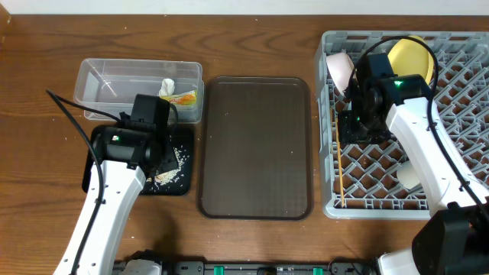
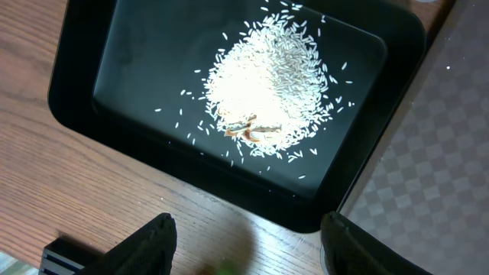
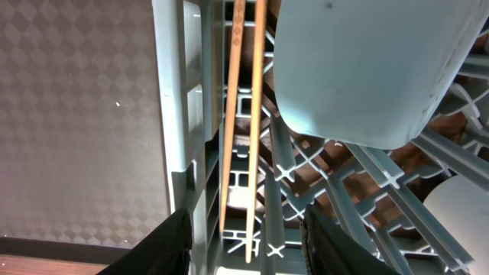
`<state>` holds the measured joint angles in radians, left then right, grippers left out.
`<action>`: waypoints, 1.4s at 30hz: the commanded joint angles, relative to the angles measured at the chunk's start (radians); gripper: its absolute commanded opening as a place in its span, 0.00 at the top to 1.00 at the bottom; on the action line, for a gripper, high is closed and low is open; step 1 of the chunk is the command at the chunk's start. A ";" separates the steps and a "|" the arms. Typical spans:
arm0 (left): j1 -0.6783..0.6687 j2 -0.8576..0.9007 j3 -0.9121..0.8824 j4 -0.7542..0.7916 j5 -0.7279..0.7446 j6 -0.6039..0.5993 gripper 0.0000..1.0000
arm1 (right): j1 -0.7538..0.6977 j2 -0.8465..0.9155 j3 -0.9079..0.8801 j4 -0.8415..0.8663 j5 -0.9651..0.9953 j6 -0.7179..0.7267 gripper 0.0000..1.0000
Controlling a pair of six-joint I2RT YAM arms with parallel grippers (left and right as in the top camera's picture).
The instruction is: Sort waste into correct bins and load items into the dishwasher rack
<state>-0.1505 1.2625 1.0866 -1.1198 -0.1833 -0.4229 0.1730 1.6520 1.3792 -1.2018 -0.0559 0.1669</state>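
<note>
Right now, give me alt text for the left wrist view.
A pile of white rice grains with tan scraps sits in a black rectangular tray on the wooden table. The open, empty left gripper frames the bottom edge.

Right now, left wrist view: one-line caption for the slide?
Open left gripper hovers over the wooden table beside a black tray holding a rice pile and brown scraps.

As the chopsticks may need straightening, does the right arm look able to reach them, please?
Probably yes: the open right gripper hovers directly above the chopsticks in the rack, with nothing over them.
</note>
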 commanded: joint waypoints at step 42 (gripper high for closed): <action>-0.050 -0.698 -0.208 0.206 0.311 0.288 0.11 | -0.023 -1.009 -0.619 0.452 0.119 0.109 0.01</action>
<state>-0.1978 0.6239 0.8948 -0.9287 0.1284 -0.1509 0.1425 0.7425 0.8173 -0.7586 0.0303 0.2569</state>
